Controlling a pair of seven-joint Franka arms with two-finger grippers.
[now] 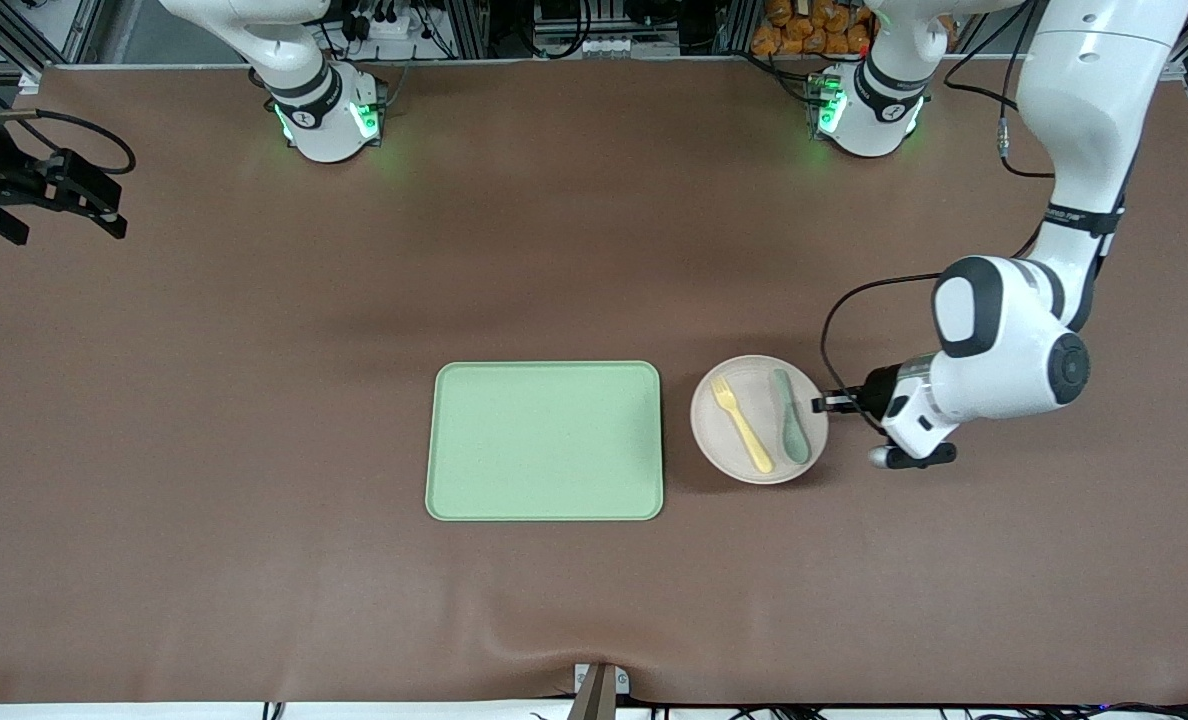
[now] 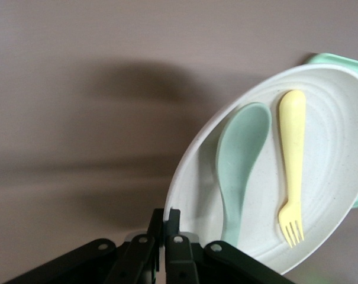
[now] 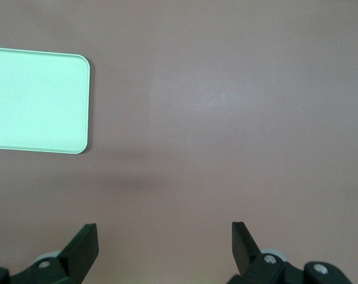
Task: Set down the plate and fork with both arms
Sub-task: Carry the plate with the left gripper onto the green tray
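Observation:
The pinkish-beige plate (image 1: 711,432) is held up in the air beside the green tray, toward the left arm's end of the table. On it lie the yellow fork (image 1: 741,426) and a grey-green spoon (image 1: 790,430). My left gripper (image 1: 822,404) is raised at the plate's rim, on the side away from the tray. In the left wrist view the gripper (image 2: 165,216) is shut on the rim of the plate (image 2: 332,177), with the fork (image 2: 293,154) and spoon (image 2: 241,160) on it. My right gripper (image 1: 94,200) waits open and empty over bare table at the right arm's end, and also shows in the right wrist view (image 3: 165,234).
The light-green tray (image 1: 544,440) lies at the table's middle with nothing on it; its corner shows in the right wrist view (image 3: 36,100). Its edge shows past the plate in the left wrist view (image 2: 338,59). The brown table (image 1: 254,400) surrounds it.

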